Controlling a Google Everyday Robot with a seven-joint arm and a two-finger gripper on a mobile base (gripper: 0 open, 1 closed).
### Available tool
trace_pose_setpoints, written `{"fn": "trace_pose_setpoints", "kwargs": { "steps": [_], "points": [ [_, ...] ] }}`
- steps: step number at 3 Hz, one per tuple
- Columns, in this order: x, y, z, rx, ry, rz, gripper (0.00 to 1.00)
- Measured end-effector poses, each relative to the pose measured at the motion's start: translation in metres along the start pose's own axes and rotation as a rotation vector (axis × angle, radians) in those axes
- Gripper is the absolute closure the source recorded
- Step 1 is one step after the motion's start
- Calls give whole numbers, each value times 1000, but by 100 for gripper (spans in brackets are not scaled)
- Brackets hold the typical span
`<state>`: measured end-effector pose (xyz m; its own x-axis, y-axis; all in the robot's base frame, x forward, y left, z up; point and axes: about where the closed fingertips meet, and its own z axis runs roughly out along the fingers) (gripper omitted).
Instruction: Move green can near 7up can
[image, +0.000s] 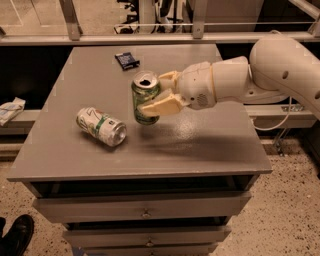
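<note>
The green can (144, 98) is upright, light green with a silver top, held in the air just above the grey table (200, 140). My gripper (156, 93) is shut on the green can, reaching in from the right, with one cream finger (160, 106) across its front. The 7up can (101, 126), white and silver with a green band, lies on its side on the table's left part, a short way left of and below the green can.
A small dark packet (127, 60) lies near the table's far edge. The table tops a drawer cabinet (145, 212). A white crumpled item (10, 110) lies on a low shelf at left. A black shoe (17, 235) is at bottom left.
</note>
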<state>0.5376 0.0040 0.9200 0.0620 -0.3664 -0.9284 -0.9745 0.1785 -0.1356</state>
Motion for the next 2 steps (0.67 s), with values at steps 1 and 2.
{"fn": "trace_pose_setpoints", "kwargs": {
  "steps": [1,2],
  "points": [
    [5,13,13,-41,14,0,100],
    [13,21,26,-79,40,4,84]
  ]
}}
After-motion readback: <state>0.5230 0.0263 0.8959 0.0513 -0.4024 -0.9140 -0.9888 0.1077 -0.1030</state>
